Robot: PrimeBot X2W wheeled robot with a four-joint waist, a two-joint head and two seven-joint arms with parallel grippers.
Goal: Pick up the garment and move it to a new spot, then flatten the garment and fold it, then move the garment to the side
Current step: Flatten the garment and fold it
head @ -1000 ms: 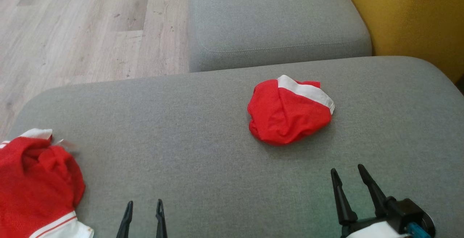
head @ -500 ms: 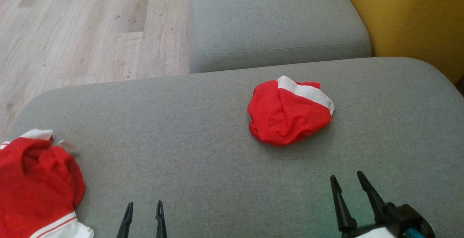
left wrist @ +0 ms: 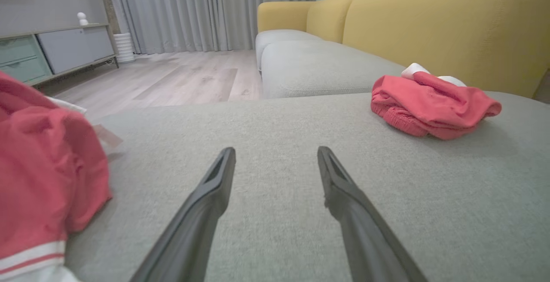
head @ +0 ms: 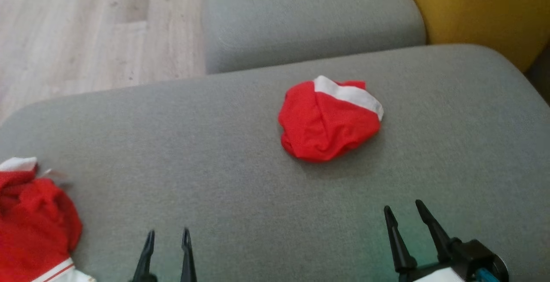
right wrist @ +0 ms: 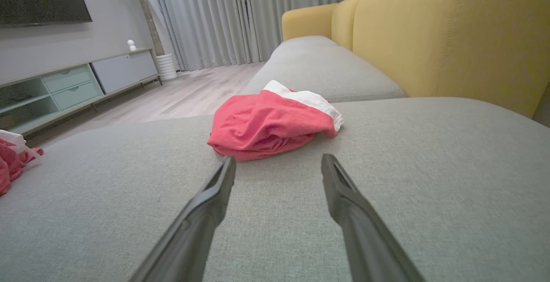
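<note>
Our left gripper [head: 168,231] and right gripper [head: 403,205] hover with fingers apart, holding nothing; we see the crumpled red garment [head: 328,121] lying on the grey sofa cushion [head: 215,153] ahead of the right one

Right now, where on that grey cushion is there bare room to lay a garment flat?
The widest bare stretch of the grey seat cushion lies between the red-and-white garment at its left edge and the crumpled white-banded red garment. Another bare patch runs right of that bundle to the cushion's end. The left corner is crowded.
</note>
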